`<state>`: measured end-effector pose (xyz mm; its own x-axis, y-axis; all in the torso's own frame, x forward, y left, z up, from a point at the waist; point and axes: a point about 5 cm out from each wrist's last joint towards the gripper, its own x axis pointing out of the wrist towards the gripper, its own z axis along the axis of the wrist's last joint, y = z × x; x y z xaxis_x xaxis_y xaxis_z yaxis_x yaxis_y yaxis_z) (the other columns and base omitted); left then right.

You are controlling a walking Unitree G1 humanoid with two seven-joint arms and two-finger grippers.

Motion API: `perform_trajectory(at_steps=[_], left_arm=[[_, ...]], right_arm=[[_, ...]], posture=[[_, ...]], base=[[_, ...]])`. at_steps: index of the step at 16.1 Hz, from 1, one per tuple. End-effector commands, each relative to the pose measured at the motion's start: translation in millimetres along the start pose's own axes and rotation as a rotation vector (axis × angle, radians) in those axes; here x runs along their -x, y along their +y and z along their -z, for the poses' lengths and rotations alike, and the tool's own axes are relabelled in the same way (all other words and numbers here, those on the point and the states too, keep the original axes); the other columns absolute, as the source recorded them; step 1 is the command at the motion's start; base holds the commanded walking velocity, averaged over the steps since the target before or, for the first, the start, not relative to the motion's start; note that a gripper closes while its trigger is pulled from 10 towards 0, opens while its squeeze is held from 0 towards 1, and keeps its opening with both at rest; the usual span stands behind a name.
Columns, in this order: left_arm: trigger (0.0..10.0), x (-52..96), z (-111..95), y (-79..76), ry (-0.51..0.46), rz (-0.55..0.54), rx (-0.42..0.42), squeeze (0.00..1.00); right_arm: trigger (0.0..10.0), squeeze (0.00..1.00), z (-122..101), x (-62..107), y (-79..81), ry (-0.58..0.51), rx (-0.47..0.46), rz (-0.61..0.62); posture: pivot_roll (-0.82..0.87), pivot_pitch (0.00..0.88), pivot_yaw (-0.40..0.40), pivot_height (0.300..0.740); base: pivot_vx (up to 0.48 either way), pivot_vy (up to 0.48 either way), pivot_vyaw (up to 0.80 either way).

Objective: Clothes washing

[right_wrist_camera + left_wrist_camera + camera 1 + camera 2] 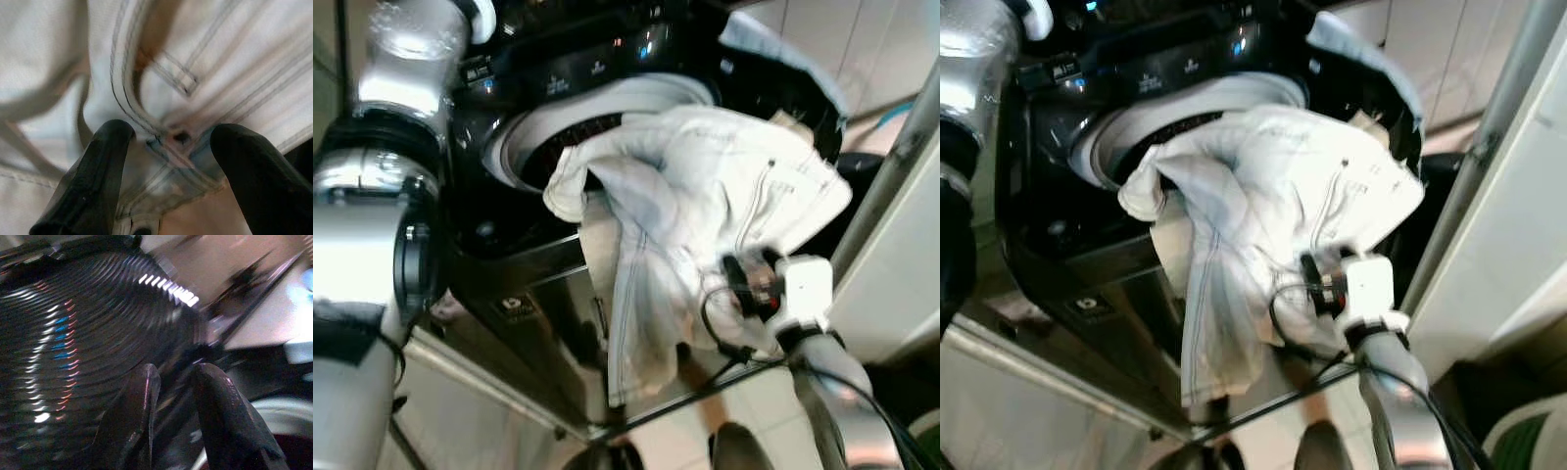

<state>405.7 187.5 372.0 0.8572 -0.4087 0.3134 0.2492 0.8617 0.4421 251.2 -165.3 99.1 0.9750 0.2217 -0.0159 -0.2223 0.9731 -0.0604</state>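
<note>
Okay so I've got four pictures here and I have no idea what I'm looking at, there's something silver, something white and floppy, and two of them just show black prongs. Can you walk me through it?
This is a humanoid robot doing laundry. The two wide pictures come from cameras in its head, looking down. The black appliance is a washing machine with a round drum opening. The white floppy thing is a pale garment, seemingly jeans, draped over that opening and hanging down the front. The silver shapes are the robot's arms.

The other two pictures come from cameras on its wrists. The black prongs are gripper fingers. The right gripper is open, pressed close to the garment's seams. The left gripper is slightly open, holding nothing, above the washing machine's black panel, which is streaked by motion blur.
</note>
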Motion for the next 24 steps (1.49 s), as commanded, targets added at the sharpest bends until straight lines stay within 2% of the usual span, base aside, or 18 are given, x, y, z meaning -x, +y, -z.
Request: perform_trajectory(at_steps=[1,2,3,4,6,7,8,9,10,11,12,15,16,17,18,20,22,24], left_arm=[[10.0,14.5,1,2.4,-0.033,0.099,0.071,0.00],[10.0,20.7,0,-5.7,-0.052,0.167,0.103,0.00],[10.0,55.4,7,-43.9,-0.061,0.379,0.235,0.00],[10.0,80.0,16,-75.8,-0.032,0.505,0.325,0.00],[10.0,110.2,58,-131.8,0.114,0.543,0.396,0.00],[10.0,112.8,62,-137.9,0.133,0.540,0.406,0.00],[10.0,119.8,70,-154.4,0.174,0.514,0.439,0.00],[10.0,128.2,73,-165.4,0.210,0.499,0.456,0.00],[10.0,135.9,70,-164.9,0.251,0.449,0.497,0.00],[10.0,139.7,69,-165.3,0.270,0.435,0.503,0.00],[10.0,148.7,77,-170.9,0.318,0.421,0.494,0.00],[10.0,154.5,93,-180.0,0.386,0.386,0.475,0.00],[10.0,156.7,102,-183.4,0.431,0.364,0.427,0.00],[10.0,160.4,116,-195.8,0.491,0.332,0.376,0.00],[10.0,161.2,117,-200.8,0.499,0.337,0.374,0.00],[10.0,158.4,113,-216.8,0.484,0.373,0.432,0.00],[10.0,155.6,114,-222.1,0.483,0.378,0.416,0.00],[10.0,154.5,122,-220.6,0.498,0.353,0.396,0.00]], right_arm=[[10.0,0.00,1,-5.9,1.9,-0.004,0.001,-0.025],[10.0,0.00,3,-10.1,0.3,0.002,-0.003,-0.033],[10.0,0.00,8,-27.6,2.3,0.026,0.007,-0.065],[10.0,0.00,13,-41.7,4.5,0.047,0.016,-0.082],[10.0,0.00,15,-72.7,12.0,0.081,0.035,-0.118],[10.0,0.00,14,-77.2,11.9,0.083,0.037,-0.120],[10.0,0.00,0,-94.9,14.0,0.063,0.061,-0.125],[10.0,0.00,-27,-114.4,16.9,-0.007,0.088,-0.134],[10.0,0.00,-52,-126.8,18.1,-0.075,0.099,-0.139],[10.0,0.00,-62,-130.8,19.4,-0.106,0.099,-0.147],[10.0,0.00,-89,-140.3,22.8,-0.190,0.089,-0.162],[10.0,0.00,-121,-153.1,18.2,-0.264,0.073,-0.147],[10.0,0.00,-128,-156.5,15.0,-0.275,0.098,-0.134],[10.0,0.00,-151,-162.1,4.2,-0.318,0.159,-0.067],[10.0,0.00,-160,-163.6,1.6,-0.338,0.187,-0.047],[10.0,0.00,-199,-167.3,-4.7,-0.416,0.307,0.026],[10.0,0.00,-228,-164.3,-15.7,-0.496,0.351,0.099],[10.0,0.00,-223,-161.2,-22.2,-0.523,0.391,0.126]], posture=[[-0.21,0.008,0.140,0.726],[-0.18,0.004,0.120,0.726],[-0.15,0.000,0.100,0.726],[-0.14,0.000,0.089,0.726],[-0.07,0.000,0.031,0.726],[-0.06,0.000,0.027,0.726],[-0.04,0.000,0.004,0.726],[-0.02,0.000,-0.011,0.726],[0.00,0.000,-0.030,0.726],[0.00,0.000,-0.030,0.726],[0.00,0.000,-0.040,0.726],[0.00,0.000,-0.046,0.726],[-0.01,0.000,-0.044,0.726],[-0.02,0.000,-0.036,0.726],[-0.02,0.000,-0.032,0.726],[-0.04,0.000,-0.021,0.726],[-0.04,0.000,-0.016,0.726],[-0.07,0.000,0.014,0.726]], base=[[0.000,0.000,0.00],[0.000,0.000,0.00],[0.000,0.000,0.00],[0.000,0.000,0.00],[0.000,0.000,0.00],[0.000,0.000,0.00],[0.000,0.000,0.00],[0.000,0.000,0.00],[0.000,0.000,0.00],[0.000,0.000,0.00],[0.000,0.000,0.00],[0.000,0.000,0.00],[0.000,0.000,0.00],[0.000,0.000,0.00],[0.000,0.000,0.00],[0.000,0.000,0.00],[0.000,0.000,0.00],[0.000,0.000,0.00]])
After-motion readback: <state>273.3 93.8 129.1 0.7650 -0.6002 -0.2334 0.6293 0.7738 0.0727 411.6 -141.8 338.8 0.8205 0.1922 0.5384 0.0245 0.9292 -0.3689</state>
